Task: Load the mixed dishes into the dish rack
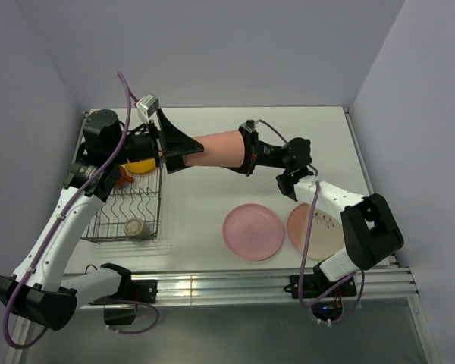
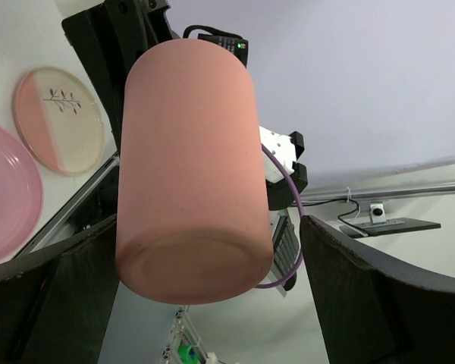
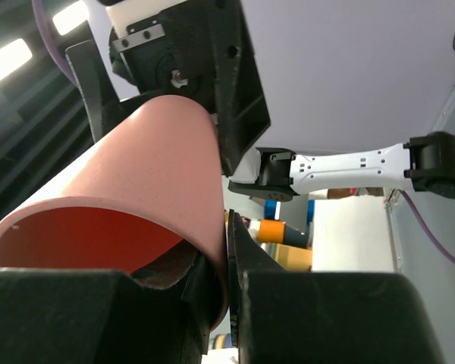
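1. Nearest: pink plate (image 1: 252,232) & pink-and-cream plate (image 1: 307,227) lie flat on the surface (image 1: 205,201), right of centre, not racked yet.
2. Dish rack (image 1: 98,227) sits left, w/ the speckled beige cup (image 1: 135,227) in its near end and the orange-yellow bowl (image 1: 140,165) at the far end.
3. Pink tumbler (image 1: 216,151) is up in the air, sideways, btw both arms. Right tool (image 3: 227,273) pinches its rim wall. Left tool (image 2: 205,258) gapes around the base, not clamped.
4. Looks like a handover imo: left should close square on the base before right lets go.
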`<state>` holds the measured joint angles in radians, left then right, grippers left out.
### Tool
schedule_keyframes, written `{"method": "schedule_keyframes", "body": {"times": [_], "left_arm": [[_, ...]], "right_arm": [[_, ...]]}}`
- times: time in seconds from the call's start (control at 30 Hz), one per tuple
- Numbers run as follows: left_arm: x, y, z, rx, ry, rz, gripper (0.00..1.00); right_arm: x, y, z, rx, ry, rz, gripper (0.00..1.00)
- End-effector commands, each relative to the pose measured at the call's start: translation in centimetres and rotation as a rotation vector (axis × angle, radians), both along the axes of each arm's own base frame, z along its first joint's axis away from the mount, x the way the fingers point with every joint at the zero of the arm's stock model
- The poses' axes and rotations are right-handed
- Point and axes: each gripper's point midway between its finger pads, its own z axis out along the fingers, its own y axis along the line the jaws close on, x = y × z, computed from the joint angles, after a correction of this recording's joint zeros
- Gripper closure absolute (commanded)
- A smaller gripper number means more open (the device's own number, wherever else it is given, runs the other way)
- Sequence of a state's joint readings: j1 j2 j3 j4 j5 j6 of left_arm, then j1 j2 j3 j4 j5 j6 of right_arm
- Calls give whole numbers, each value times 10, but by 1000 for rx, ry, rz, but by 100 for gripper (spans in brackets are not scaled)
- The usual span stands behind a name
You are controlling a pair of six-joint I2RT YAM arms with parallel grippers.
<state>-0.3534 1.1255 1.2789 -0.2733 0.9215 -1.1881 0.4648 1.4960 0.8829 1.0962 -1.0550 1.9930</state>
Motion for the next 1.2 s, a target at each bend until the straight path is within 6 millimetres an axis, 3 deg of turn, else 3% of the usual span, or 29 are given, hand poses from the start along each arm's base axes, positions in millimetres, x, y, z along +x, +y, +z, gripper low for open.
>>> {"method": "schedule_keyframes", "body": {"times": [0.0, 0.27, 0.63, 0.87, 0.9, 1.0, 1.03, 1.1, 1.13, 1.17], "left_arm": [[-3, 0, 17, -28, -73, -6, 2], [-6, 0, 21, -32, -77, -7, 7], [-3, 0, 11, -17, -56, 14, 15], [7, 0, 4, 7, -51, 51, 29], [9, 0, 3, 10, -48, 56, 37], [11, 0, -1, 19, -45, 64, 56], [12, 0, -1, 21, -46, 67, 72], [15, 1, -5, 39, -40, 75, 90], [16, 2, -3, 45, -46, 87, 94], [17, 2, -4, 52, -48, 90, 96]], "right_arm": [[-16, -7, 17, 47, 4, 13, 100], [-16, -5, 16, 46, 3, 13, 100], [-22, -2, 18, 12, -45, 32, 100], [-26, -2, 23, 9, -72, 47, 98], [-26, -2, 24, 9, -77, 50, 87], [-26, -2, 25, 7, -82, 52, 71], [-27, -2, 24, 5, -81, 53, 60], [-25, -2, 21, 0, -72, 46, 43], [-24, -2, 20, -1, -68, 40, 31], [-22, -3, 17, -7, -59, 30, 27]]}}
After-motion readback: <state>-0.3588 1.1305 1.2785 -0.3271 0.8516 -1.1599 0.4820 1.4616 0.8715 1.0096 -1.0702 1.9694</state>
